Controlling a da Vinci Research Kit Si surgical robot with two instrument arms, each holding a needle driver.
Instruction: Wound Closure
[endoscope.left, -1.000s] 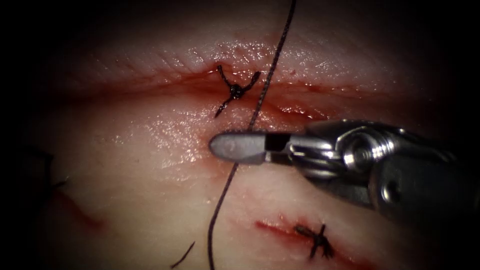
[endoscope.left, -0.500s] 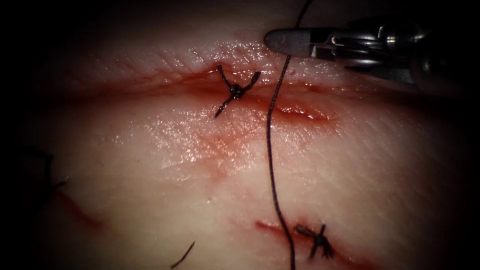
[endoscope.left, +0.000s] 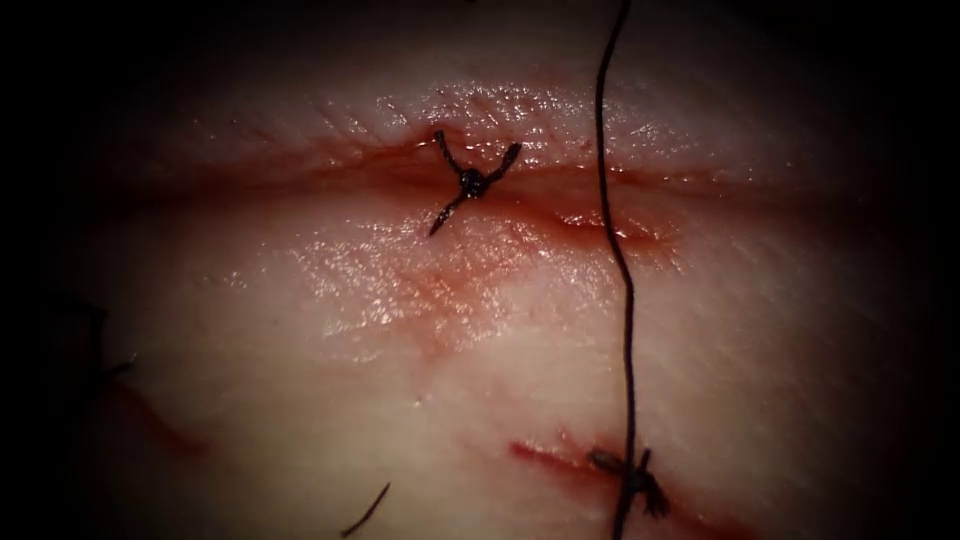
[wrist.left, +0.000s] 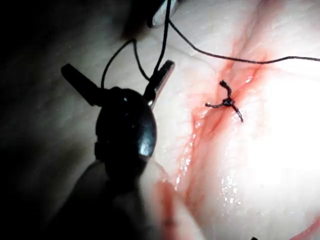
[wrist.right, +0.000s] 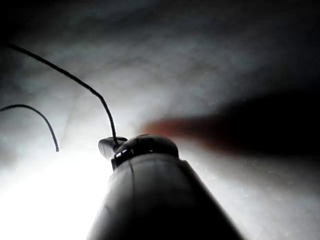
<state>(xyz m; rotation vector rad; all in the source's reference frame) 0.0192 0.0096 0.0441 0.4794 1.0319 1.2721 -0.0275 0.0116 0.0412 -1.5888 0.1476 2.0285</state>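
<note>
The tissue (endoscope.left: 300, 330) bears a cut (endoscope.left: 620, 185) with red fluid and one tied knot (endoscope.left: 470, 182) on it. A long dark thread (endoscope.left: 618, 260) runs slack across the cut, right of the knot. My left tool (wrist.left: 118, 67) stands with its jaws spread wide open and grips nothing; a loop of thread (wrist.left: 135, 47) lies between and beside them, and the knot (wrist.left: 227, 102) lies just beyond. My right tool (wrist.right: 109, 146) is shut on the thread (wrist.right: 95, 92), which rises from its tip.
A second, shorter cut (endoscope.left: 545, 455) nearer the camera carries its own knot (endoscope.left: 640, 482), which the long thread crosses. A loose cut end of thread (endoscope.left: 365, 510) lies on the tissue to its left.
The right tool, shut on the thread, rose from the middle of the endoscope view and left it past the top. The thread swung to the right and stayed slack.
</note>
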